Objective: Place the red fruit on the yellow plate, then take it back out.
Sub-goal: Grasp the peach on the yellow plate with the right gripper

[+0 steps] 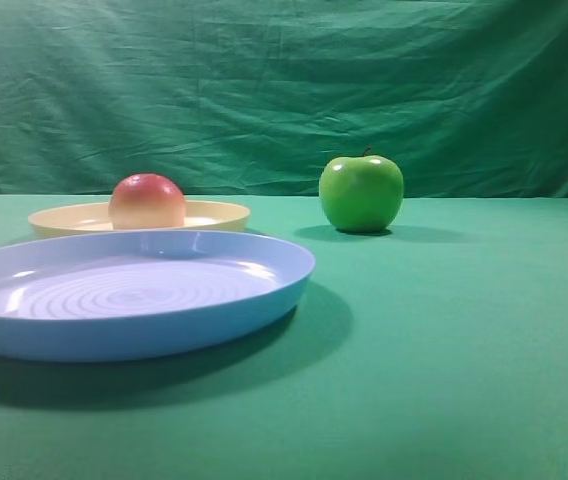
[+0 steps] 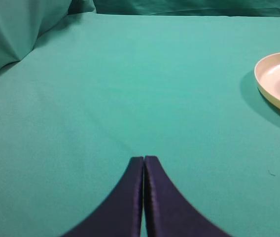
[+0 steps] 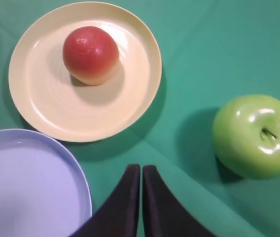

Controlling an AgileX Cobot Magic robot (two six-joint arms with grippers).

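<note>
Two plates are sitting on the green worktop (image 1: 464,350): the yellow plate (image 3: 41,113) and, just beside it nearer the exterior camera, a light-blue plate (image 1: 194,320). The red fruit (image 3: 90,55) is resting on the yellow plate, off its centre; in the left wrist view only a sliver of it is showing, probably its edge. A green apple (image 3: 256,136) is standing apart on the cloth. The left end effector (image 2: 144,165) is hanging clenched over bare cloth, grasping nothing. The right end effector (image 3: 141,174) is likewise hovering clenched and empty, between plates and apple.
</note>
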